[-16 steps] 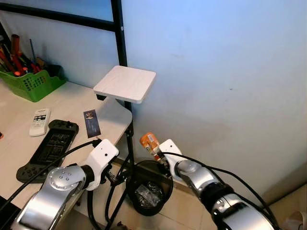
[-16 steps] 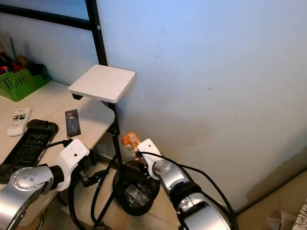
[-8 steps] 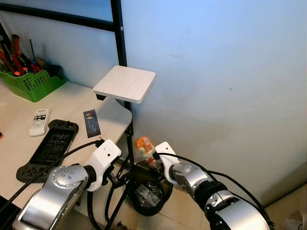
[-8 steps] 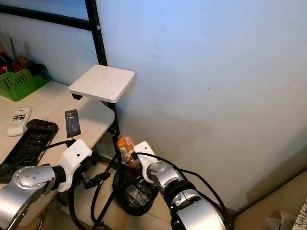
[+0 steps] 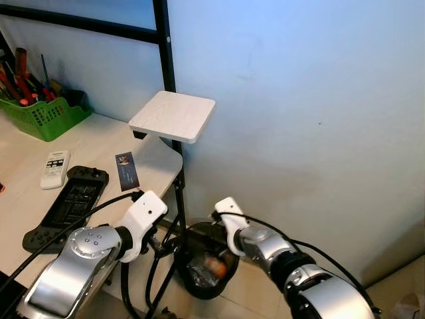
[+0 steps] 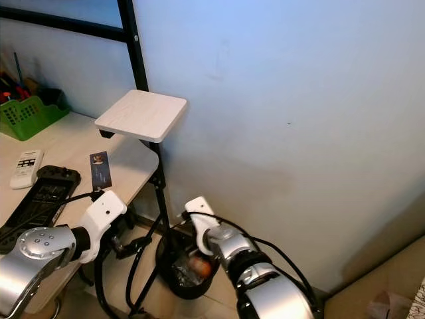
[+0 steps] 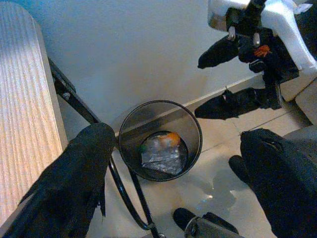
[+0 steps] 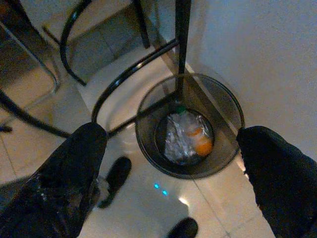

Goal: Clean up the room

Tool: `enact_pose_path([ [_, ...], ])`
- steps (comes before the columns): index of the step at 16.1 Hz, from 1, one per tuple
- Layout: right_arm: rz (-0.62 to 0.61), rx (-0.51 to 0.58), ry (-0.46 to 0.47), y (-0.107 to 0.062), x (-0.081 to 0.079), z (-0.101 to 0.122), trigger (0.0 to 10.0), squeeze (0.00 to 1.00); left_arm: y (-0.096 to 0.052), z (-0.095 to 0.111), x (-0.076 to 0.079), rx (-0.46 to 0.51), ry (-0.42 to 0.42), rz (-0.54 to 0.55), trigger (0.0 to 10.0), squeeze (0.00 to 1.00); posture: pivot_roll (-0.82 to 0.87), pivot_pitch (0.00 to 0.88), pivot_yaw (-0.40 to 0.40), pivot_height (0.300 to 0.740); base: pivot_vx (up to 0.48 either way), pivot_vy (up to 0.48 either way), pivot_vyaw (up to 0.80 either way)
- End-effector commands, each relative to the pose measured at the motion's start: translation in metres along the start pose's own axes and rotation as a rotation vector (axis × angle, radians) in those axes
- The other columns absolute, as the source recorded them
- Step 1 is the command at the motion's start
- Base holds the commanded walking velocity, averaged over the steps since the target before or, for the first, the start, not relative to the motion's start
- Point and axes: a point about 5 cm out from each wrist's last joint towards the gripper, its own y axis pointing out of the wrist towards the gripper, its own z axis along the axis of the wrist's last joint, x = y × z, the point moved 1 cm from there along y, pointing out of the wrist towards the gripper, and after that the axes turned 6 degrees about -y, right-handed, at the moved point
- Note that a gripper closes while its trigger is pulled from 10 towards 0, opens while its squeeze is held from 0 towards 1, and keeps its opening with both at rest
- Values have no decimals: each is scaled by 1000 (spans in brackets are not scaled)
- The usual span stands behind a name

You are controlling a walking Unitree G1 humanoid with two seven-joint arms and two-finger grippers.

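A black mesh bin (image 5: 188, 234) stands on the floor against the wall, beside the desk's black leg. An orange bottle (image 5: 214, 266) lies inside it on crumpled clear plastic (image 8: 176, 138); the bottle (image 8: 202, 145) is also in the right wrist view. My right gripper (image 7: 208, 82) hovers above the bin's rim (image 8: 233, 106), open and holding nothing. My left gripper (image 7: 178, 163) hangs higher by the desk's edge, over the bin (image 7: 198, 144), also open and holding nothing.
The light wooden desk (image 5: 26, 199) on my left carries a green basket of tools (image 5: 41, 113), a white remote (image 5: 55, 168), a black game controller (image 5: 70, 206) and a small card (image 5: 127, 171). A white square shelf (image 5: 174, 115) juts from the black frame post (image 5: 163, 46). The blue-grey wall is close behind the bin.
My right gripper has opened and the orange bottle it held above the bin has dropped into the bin. The left arm has hardly moved.
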Motion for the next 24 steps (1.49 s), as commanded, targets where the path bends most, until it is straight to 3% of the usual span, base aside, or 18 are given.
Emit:
enact_pose_path([
  [1, -11, 66, 19, -3, 8, 11, 10000, 1000, -2, 5, -5, 28, 4, 36, 10000, 0, 80, 0, 9, 740, 0, 0, 0],
  [3, -90, 288, 115, -28, 41, 24, 10000, 1000, 2, 14, -1, 135, 2, 118, 10000, 0, 64, 0, 15, 740, 0, 0, 0],
  [4, -116, 330, 120, -36, 48, 25, 10000, 1000, 2, 16, 0, 156, 3, 128, 10000, 0, 61, 0, 17, 740, 0, 0, 0],
  [5, -225, 433, 140, -65, 64, 27, 10000, 1000, 2, 25, 2, 261, -14, 204, 10000, 0, 36, 0, 26, 740, 0, 0, 0],
  [6, -225, 433, 140, -65, 64, 27, 10000, 1000, 2, 25, 2, 261, -14, 204, 10000, 0, 36, 0, 26, 740, 0, 0, 0],
  [7, -348, 511, 156, -95, 74, 27, 10000, 1000, -1, 31, 3, 342, -64, 276, 10000, 0, 24, 0, 27, 740, 0, 0, 0],
  [8, -426, 560, 194, -114, 76, 24, 10000, 1000, -2, 26, 6, 331, -122, 292, 10000, 0, 14, 0, 34, 740, 0, 0, -781],
  [10, -464, 594, 216, -128, 73, 18, 10000, 1000, -2, 19, 10, 298, -154, 301, 10000, 0, 13, 0, 37, 740, 0, 0, -781],
  [11, -492, 599, 229, -138, 69, 11, 10000, 1000, -4, 17, 5, 341, -174, 402, 10000, 318, 11, 0, 38, 740, 0, 0, -788],
  [12, -515, 587, 243, -145, 66, 5, 10000, 1000, -7, 17, -1, 400, -190, 495, 10000, 529, 6, 0, 44, 740, 0, 0, -781],
  [13, -527, 559, 234, -147, 63, 2, 10000, 1000, -9, 16, -10, 416, -202, 625, 10000, 514, -3, 0, 52, 740, 0, 0, -781],
  [14, -530, 551, 223, -148, 62, 3, 10000, 1000, -9, 14, -14, 406, -233, 647, 10000, 459, -1, 0, 57, 740, 0, 0, -775],
  [16, -535, 555, 248, -151, 60, 5, 10000, 1000, -11, 15, -20, 479, -303, 665, 10000, 471, -11, 0, 70, 740, 0, 0, -781],
  [18, -542, 548, 260, -154, 58, 3, 10000, 1000, -9, 13, -16, 519, -391, 618, 10000, 431, -8, 0, 70, 740, 0, 0, -781],
  [19, -536, 539, 266, -155, 56, 2, 10000, 1000, -8, 14, -15, 536, -390, 611, 10000, 31, 4, 0, 62, 740, 0, 0, -781],
  [22, -512, 524, 260, -152, 52, 2, 10000, 1000, -6, 9, -17, 495, -367, 633, 10000, 0, 20, 0, 49, 740, 0, 0, -781],
  [24, -495, 527, 254, -150, 50, 8, 10000, 1000, -1, 9, -15, 505, -374, 580, 10000, 0, 24, 0, 41, 740, 0, 0, -781],
])
